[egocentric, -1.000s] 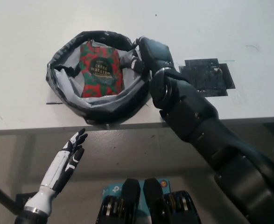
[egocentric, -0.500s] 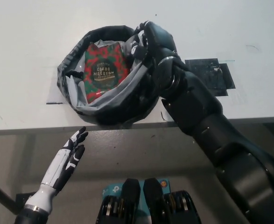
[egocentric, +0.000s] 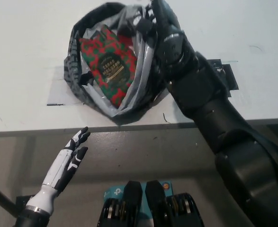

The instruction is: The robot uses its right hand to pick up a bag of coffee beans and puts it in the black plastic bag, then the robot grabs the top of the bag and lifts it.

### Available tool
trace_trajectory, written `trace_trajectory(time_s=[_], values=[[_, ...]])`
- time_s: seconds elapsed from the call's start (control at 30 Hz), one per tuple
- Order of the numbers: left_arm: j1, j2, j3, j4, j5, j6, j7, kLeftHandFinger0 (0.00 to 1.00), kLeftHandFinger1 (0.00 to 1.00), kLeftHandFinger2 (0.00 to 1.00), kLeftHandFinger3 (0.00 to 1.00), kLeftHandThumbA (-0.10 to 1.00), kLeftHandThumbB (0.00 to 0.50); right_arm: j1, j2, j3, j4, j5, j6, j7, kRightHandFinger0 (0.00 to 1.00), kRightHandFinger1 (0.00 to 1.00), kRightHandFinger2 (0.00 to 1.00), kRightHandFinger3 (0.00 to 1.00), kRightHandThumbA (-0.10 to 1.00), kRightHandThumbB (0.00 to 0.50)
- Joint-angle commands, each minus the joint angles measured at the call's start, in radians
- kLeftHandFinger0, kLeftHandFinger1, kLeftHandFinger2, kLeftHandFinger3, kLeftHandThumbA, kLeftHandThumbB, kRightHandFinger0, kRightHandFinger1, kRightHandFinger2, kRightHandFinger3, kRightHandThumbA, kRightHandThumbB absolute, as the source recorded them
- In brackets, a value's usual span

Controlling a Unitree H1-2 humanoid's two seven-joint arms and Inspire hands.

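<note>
1. Head view: my black right robot hand is clamped on the rim of the black plastic bag at the upper middle of the frame. Over the last second the bag has tipped and stretched upward off the white worktop; I judge the lift is under way.
2. The coffee bag lies inside the plastic bag, slanted, label showing.
3. My white left robot hand rests at the lower left below the worktop edge, fingers spread, empty.
4. Count: one plastic bag, one coffee bag, one dark patch on the worktop at right.
</note>
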State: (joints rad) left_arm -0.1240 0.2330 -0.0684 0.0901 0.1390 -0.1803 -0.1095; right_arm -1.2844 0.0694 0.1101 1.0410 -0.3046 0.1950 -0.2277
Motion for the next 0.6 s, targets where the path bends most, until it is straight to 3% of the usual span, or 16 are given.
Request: trace_trajectory(time_s=[0.0,0.1,0.17,0.33,0.4,0.47,0.57], values=[[-0.019,0.014,0.002,-0.029,-0.008,-0.007,-0.015,0.90,1.00,1.00,1.00,1.00,0.168,-0.152,0.007,-0.046,0.017,0.062,-0.032,-0.019,0.00,0.36,0.80,0.90,-0.10,0.210],[-0.022,0.016,0.001,-0.029,-0.010,-0.004,-0.018,0.90,1.00,1.00,1.00,0.99,0.163,-0.174,0.005,-0.050,0.037,0.067,-0.033,-0.007,0.00,0.37,0.76,0.91,-0.10,0.194],[-0.023,0.016,0.001,-0.029,-0.011,-0.007,-0.019,0.89,1.00,1.00,1.00,0.99,0.158,-0.184,0.005,-0.052,0.048,0.072,-0.037,-0.005,0.00,0.27,0.68,0.86,-0.10,0.195],[-0.026,0.016,0.002,-0.028,-0.013,-0.013,-0.018,0.88,1.00,1.00,1.00,0.98,0.162,-0.192,0.007,-0.055,0.063,0.086,-0.052,-0.008,0.00,0.27,0.69,0.79,-0.10,0.193],[-0.026,0.018,0.001,-0.030,-0.008,-0.012,-0.016,0.87,1.00,1.00,1.00,0.98,0.154,-0.190,0.009,-0.053,0.059,0.089,-0.047,-0.011,0.00,0.26,0.64,0.78,-0.10,0.197],[-0.027,0.018,0.002,-0.031,-0.008,-0.012,-0.016,0.86,0.99,1.00,1.00,0.98,0.147,-0.186,0.010,-0.056,0.052,0.095,-0.046,-0.016,0.00,0.19,0.57,0.74,-0.10,0.198],[-0.028,0.017,0.002,-0.028,-0.011,-0.016,-0.017,0.85,0.98,1.00,1.00,0.97,0.142,-0.189,0.009,-0.056,0.062,0.098,-0.047,-0.017,0.01,0.20,0.61,0.80,-0.10,0.189]])
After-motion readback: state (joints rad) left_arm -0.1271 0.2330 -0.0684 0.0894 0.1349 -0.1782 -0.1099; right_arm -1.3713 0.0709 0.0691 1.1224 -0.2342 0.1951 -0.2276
